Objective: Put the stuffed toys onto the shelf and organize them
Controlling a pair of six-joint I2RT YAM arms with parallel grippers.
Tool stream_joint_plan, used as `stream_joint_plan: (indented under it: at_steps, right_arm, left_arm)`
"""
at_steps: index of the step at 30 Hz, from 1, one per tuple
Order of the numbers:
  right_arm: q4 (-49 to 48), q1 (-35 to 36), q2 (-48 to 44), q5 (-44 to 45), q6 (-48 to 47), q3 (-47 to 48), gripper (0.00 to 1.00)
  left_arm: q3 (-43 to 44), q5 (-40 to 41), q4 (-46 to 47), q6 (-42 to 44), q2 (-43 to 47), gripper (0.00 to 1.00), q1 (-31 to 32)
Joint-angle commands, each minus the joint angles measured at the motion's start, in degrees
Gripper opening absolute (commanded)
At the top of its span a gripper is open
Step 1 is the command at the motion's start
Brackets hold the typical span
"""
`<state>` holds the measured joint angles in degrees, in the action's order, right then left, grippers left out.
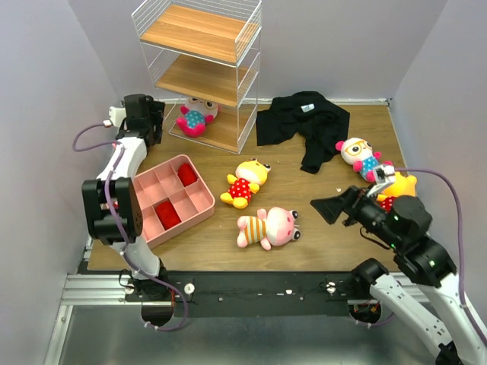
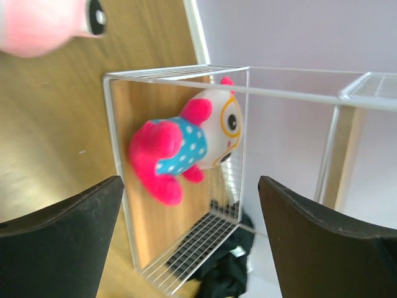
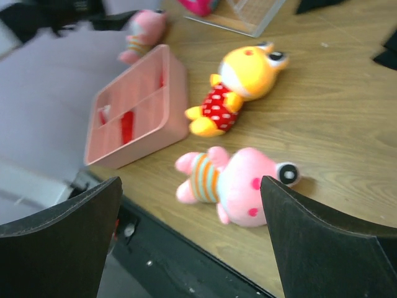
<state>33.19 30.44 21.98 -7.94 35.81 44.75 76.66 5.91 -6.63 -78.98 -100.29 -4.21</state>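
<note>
Though overhead I can't read my left gripper [image 2: 189, 181], its wrist camera shows it wide, empty, facing the glasses toy [image 2: 186, 139] on the bottom board of the shelf [image 2: 177, 73]; right gripper [image 3: 190, 181] wide, empty.

Soft plush stuffed toys [image 1: 266, 226]. White wire mesh and matt pale wood on the shelf [image 1: 202, 34]. Smooth pink plastic tray [image 1: 186, 219].

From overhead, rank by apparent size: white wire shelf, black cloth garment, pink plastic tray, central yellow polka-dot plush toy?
1. White wire shelf (nearer camera).
2. Black cloth garment and pink plastic tray: look alike.
3. Central yellow polka-dot plush toy.
</note>
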Motion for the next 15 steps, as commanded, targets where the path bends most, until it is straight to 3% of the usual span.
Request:
stream_joint_plan:
  at_steps: [1, 5, 9, 12, 15]
  right_arm:
    - [-0.58, 0.41, 12.52, 13.55, 1.02, 2.97, 0.99]
    - [1.35, 0.24, 23.68, 29.42, 1.98, 8.15, 0.99]
    - [1.34, -0.37, 34.69, 37.64, -2.32, 14.30, 1.00]
    - [3.63, -5.01, 42.15, 37.84, -0.06, 18.70, 1.00]
    - [0.14, -13.17, 45.51, 27.13, 4.52, 17.48, 1.00]
  left_arm:
    - [2.96, -1.15, -17.61, 12.25, 5.36, 0.99, -0.71]
    - [1.65, -11.08, -21.21, 25.95, 9.40, 0.99, 0.78]
    - [-5.19, -16.80, -19.73, 35.90, 18.79, 0.99, 5.51]
    - [-7.13, -18.05, -21.40, 42.84, 23.71, 0.99, 9.99]
    - [-10.37, -16.54, -18.17, 46.54, 28.81, 0.99, 17.35]
